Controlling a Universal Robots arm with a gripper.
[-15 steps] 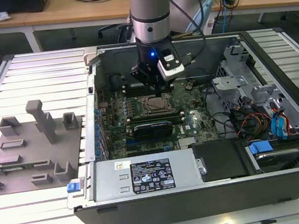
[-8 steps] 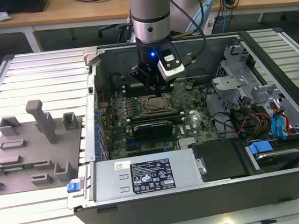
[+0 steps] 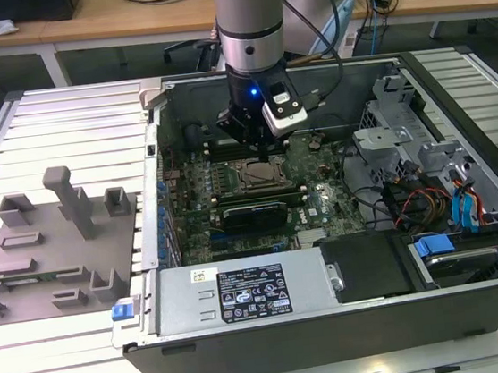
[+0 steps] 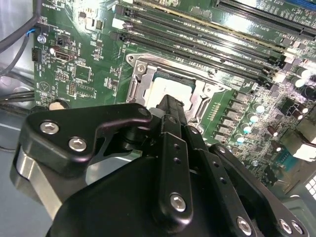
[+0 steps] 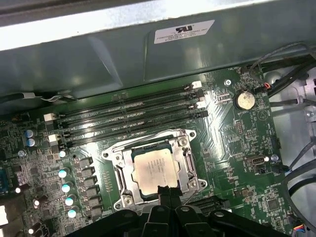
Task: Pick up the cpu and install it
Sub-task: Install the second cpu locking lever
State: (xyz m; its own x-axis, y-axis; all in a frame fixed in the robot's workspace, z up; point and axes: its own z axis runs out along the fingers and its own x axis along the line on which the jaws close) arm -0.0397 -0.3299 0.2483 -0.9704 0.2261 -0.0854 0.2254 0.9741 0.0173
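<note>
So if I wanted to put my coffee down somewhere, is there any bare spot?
Bare room: the ribbed table behind the grey fixture tray, and its strip in front. Crowded: the open computer case, where the claw hangs over the cpu among boards and cables.

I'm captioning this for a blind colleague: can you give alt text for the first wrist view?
A silvery square cpu sits in its metal socket frame on a green motherboard, with the black gripper just at the chip's near edge. Long dark memory slots run beside the socket, below the grey case wall.
</note>
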